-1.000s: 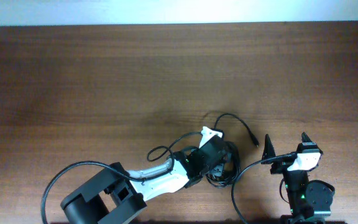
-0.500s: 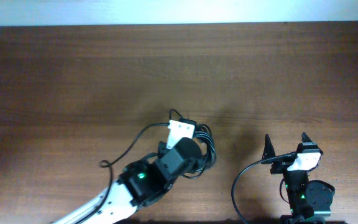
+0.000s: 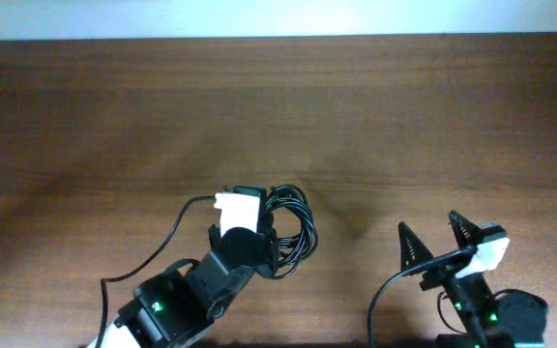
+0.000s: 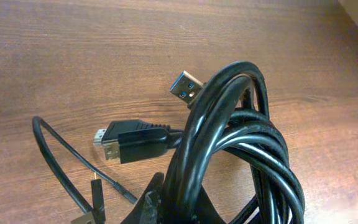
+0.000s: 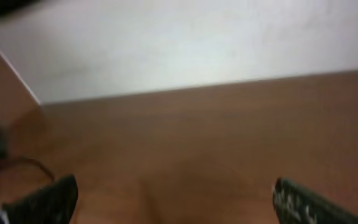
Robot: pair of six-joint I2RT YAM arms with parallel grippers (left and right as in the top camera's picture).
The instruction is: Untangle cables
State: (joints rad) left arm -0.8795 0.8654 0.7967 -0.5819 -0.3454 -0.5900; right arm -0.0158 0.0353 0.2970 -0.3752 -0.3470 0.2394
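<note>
Gripping the coiled cables (image 3: 296,228) at lower centre, the left tool (image 3: 264,227) is clenched on them.
At lower right, the right tool (image 3: 435,242) is released, spread wide above the desk (image 3: 114,116).

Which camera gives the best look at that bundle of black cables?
The left wrist view: the cables fill it, plugs clear. Overhead shows them only as a small coil at the left gripper; the right wrist view is too blurred to tell.
</note>
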